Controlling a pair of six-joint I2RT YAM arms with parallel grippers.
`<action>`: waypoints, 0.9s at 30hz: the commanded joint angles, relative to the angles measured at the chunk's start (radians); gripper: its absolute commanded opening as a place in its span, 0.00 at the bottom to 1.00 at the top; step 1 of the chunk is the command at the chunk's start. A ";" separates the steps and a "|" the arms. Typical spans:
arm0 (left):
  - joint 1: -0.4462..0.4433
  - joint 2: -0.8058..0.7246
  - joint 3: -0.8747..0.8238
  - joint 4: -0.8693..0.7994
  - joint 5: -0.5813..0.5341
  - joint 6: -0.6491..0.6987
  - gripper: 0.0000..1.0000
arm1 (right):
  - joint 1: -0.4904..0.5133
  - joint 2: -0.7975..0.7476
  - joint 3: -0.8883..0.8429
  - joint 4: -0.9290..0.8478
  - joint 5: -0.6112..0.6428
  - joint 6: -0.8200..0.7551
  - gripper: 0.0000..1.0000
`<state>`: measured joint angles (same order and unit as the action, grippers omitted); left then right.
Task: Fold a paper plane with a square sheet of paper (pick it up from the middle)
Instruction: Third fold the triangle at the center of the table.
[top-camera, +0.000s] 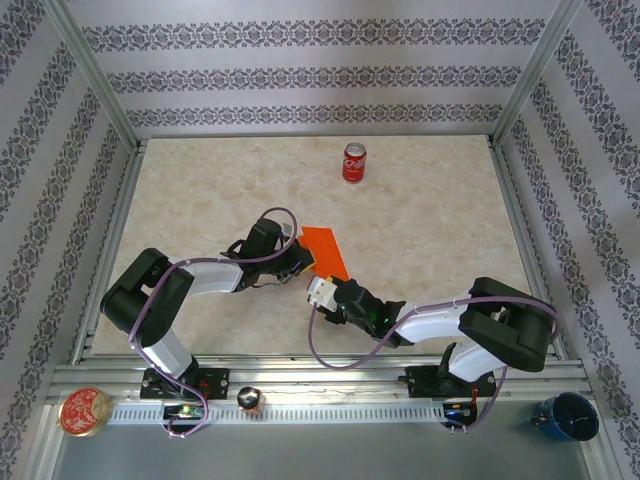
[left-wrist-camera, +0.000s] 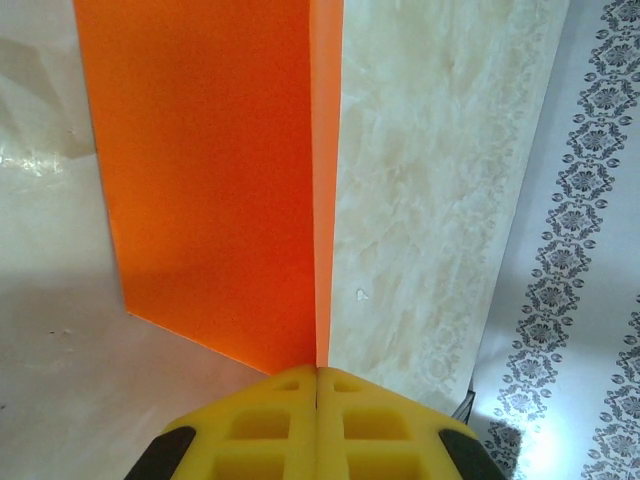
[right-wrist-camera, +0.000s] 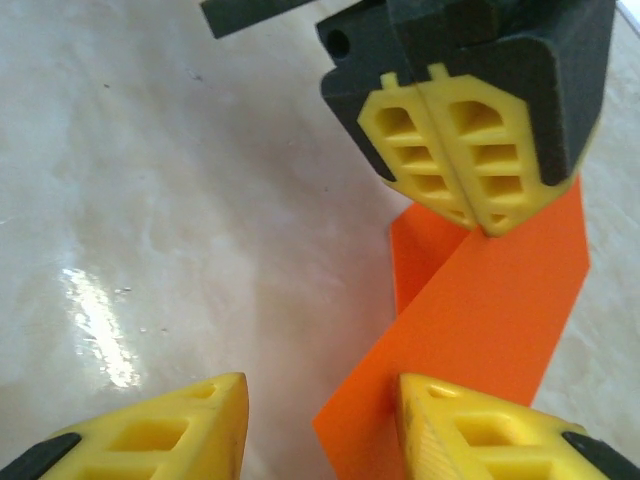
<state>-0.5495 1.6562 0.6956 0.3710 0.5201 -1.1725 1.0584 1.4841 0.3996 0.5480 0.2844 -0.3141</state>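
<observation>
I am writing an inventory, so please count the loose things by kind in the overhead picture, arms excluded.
Orange paper: 1
Red soda can: 1
Round tin: 1
Blue cup: 1
Small brown round thing: 1
Total: 5

The paper is mid-table, its left edge caught in the left gripper. The right gripper sits just in front of it, jaws apart. The can stands well behind, near the far edge.

place: lab robot cell | signs: aluminium frame, wallpapered panels, arms bolted to rail
</observation>
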 joint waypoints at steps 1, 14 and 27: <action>-0.002 0.004 -0.010 0.041 0.012 -0.010 0.03 | 0.009 0.018 0.022 0.036 0.067 -0.014 0.43; -0.002 0.009 -0.011 0.043 0.008 -0.002 0.03 | 0.009 -0.009 -0.004 0.041 0.080 0.035 0.17; 0.024 -0.058 -0.013 -0.085 -0.043 0.066 0.30 | -0.002 -0.017 -0.006 0.032 0.038 0.142 0.00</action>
<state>-0.5453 1.6520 0.6952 0.3569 0.5121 -1.1534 1.0576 1.4914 0.4026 0.5728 0.3546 -0.2253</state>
